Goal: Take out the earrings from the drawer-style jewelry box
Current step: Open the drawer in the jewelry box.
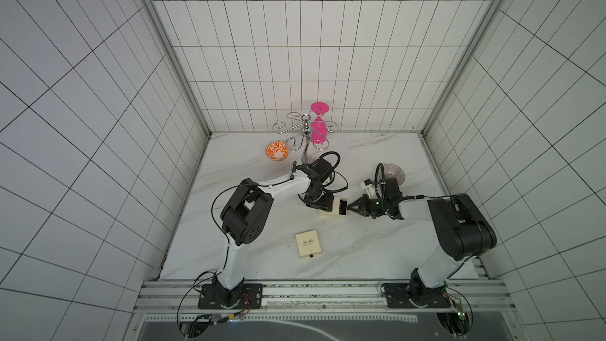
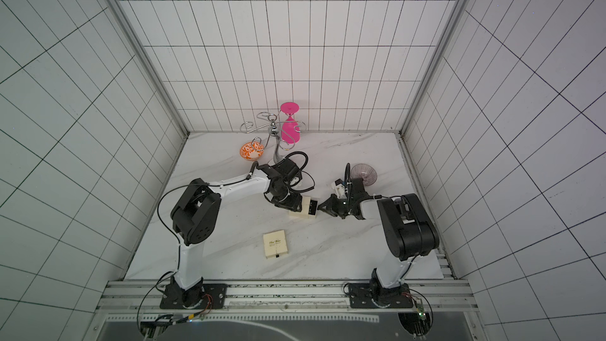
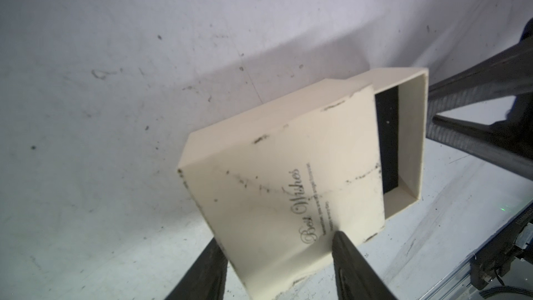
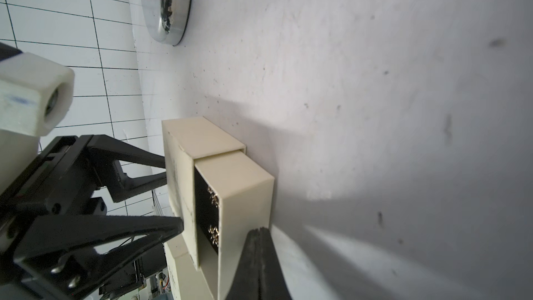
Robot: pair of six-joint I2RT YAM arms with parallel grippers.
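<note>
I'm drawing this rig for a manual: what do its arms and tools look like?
The left arm and right arm have white links and bulky black joints, with black cables looping alongside. The left tool and right tool are black, with tapered fingers.

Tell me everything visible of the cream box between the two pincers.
The cream box is a scuffed, cardboard-looking sleeve printed "Best Wishes", held at its top and closed end by the left pincer. Its drawer is slid partly out, black-lined, holding small gold earrings. The shut right pincer meets the drawer's front.
</note>
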